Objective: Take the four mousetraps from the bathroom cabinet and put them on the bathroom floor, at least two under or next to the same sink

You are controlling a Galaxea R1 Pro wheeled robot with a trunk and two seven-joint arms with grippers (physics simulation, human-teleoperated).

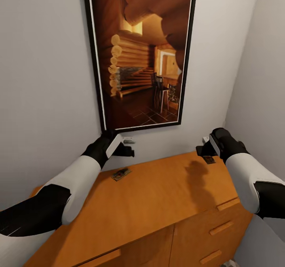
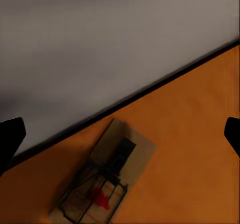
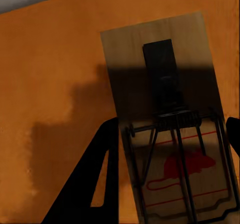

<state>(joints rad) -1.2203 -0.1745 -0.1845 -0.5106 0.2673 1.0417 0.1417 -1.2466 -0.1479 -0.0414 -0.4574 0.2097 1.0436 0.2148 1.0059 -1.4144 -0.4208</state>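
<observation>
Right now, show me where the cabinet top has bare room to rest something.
The cabinet top is bare across its middle and front, between the left mousetrap and the right mousetrap, down to the drawer edge. It is crowded along the back by the wall: the left gripper hovers near one trap, and the right gripper is just above the other.
</observation>
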